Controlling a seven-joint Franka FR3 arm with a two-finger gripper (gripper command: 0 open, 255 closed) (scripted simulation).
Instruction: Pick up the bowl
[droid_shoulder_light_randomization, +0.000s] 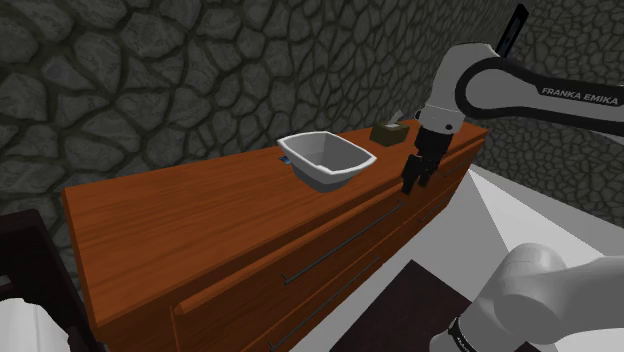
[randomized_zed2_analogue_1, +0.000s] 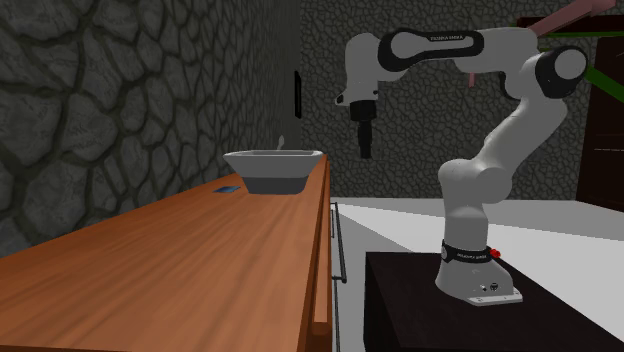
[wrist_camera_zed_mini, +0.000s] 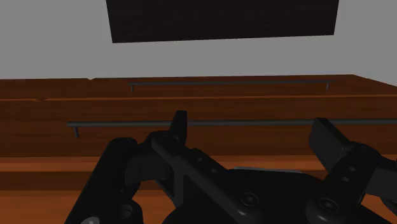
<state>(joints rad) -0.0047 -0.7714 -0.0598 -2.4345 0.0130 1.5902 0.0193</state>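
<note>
1. Where the dark stone wall (droid_shoulder_light_randomization: 150, 80) rises on the far side, it backs the whole scene.
2. A long wooden cabinet (droid_shoulder_light_randomization: 200, 215) stands against it, and bar handles (wrist_camera_zed_mini: 229, 83) run along its drawer fronts.
3. The white arm (droid_shoulder_light_randomization: 500, 85) reaches over from the black stand (randomized_zed2_analogue_1: 450, 320) and bends down towards the cabinet's near edge.
4. The bowl (droid_shoulder_light_randomization: 322, 160) sits upright on the cabinet top with its mouth facing up, around the middle of the top's depth. It is pale grey-white with a rounded-rectangle rim. The views do not show which way its long axis runs.
5. The gripper (droid_shoulder_light_randomization: 412, 182) hangs pointing downward at the cabinet's near edge, to the right of the bowl in the shoulder view. It is near the bowl and clear of it.
6. Its two black fingers (wrist_camera_zed_mini: 181, 127) stand wide apart, with nothing between them and touching nothing.
7. A small olive box (droid_shoulder_light_randomization: 388, 131) rests on the top, beyond the bowl in the shoulder view.
8. A small, flat blue item (randomized_zed2_analogue_1: 226, 189) lies on the top just beside the bowl, on the wall side.
</note>
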